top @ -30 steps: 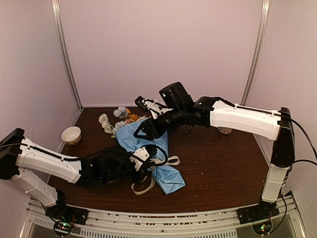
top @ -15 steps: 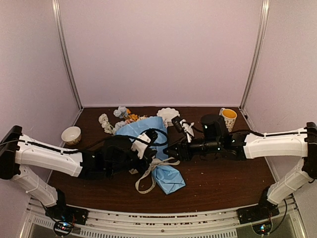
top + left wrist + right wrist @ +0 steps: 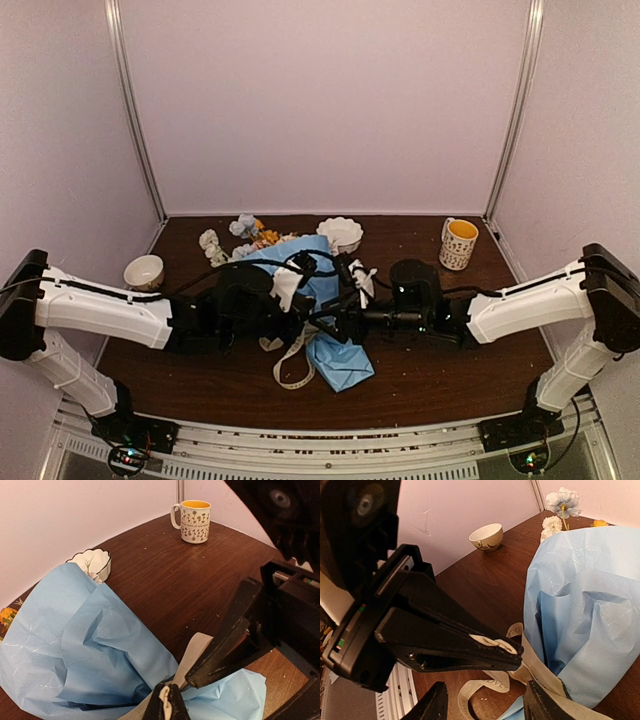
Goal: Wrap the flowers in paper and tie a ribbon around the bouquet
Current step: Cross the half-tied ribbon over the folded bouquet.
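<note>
The bouquet lies across the table's middle, its light-blue paper [image 3: 345, 362] wrapped round the flowers [image 3: 245, 228], whose blooms stick out at the back left. A beige ribbon [image 3: 292, 372] crosses the narrow part and loops onto the table in front. My left gripper [image 3: 169, 706] is shut on the ribbon [image 3: 192, 655], a cream fold pinched at its tips, right over the paper [image 3: 90, 645]. My right gripper [image 3: 490, 707] stands open and low, facing the left gripper [image 3: 517, 650], its fingers on either side of the ribbon loops [image 3: 485, 687]. In the top view the left gripper [image 3: 315, 312] and right gripper [image 3: 345, 328] almost meet.
A small cream bowl [image 3: 144, 271] stands at the left. A white scalloped dish [image 3: 340, 233] sits behind the bouquet and a yellow-lined mug [image 3: 459, 242] at the back right. Pale walls close in the table on three sides.
The right arm swung from above the bouquet's back end down to the front, low and facing the left gripper. The left gripper moved slightly back and up, carrying the ribbon.
</note>
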{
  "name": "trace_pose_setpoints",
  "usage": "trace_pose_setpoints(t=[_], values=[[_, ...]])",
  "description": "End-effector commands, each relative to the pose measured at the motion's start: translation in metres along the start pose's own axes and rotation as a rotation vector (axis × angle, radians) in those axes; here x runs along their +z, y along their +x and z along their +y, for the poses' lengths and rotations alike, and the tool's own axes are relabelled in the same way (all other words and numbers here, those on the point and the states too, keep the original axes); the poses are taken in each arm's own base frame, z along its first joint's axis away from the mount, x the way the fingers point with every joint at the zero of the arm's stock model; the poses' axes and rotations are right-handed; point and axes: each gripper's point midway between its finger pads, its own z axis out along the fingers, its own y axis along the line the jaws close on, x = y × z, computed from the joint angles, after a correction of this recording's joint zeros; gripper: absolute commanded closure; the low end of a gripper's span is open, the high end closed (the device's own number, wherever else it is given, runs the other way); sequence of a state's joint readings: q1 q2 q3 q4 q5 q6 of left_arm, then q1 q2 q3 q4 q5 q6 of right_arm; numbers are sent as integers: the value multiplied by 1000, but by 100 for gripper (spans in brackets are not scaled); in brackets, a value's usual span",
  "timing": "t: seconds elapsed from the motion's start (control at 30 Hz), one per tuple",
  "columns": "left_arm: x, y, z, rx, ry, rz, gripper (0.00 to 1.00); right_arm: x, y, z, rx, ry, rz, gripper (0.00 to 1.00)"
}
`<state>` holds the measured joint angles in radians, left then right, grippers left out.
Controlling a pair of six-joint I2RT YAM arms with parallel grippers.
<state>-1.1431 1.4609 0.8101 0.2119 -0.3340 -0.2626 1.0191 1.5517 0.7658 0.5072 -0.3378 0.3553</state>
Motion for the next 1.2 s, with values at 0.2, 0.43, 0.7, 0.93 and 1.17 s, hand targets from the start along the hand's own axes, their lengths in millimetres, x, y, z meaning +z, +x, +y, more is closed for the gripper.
trace_pose_setpoints(t=[0.2,0.43,0.7,0.93,1.17], values=[[-3,-22,5,-94,29,-53,100,16,6,-1,34,16,-62,42],[-7,-21,6,-245,99,-66,100,33,6,1,-72,9,-105,41],[-1,-20,-2,-277,148,-65,100,45,1,-7,-77,47,-132,44],[-2,-21,3,-286,153,-62,100,52,-2,-9,-84,43,-140,72],[-1,-19,7,-305,157,-32,100,49,-2,-12,-64,30,-132,100]])
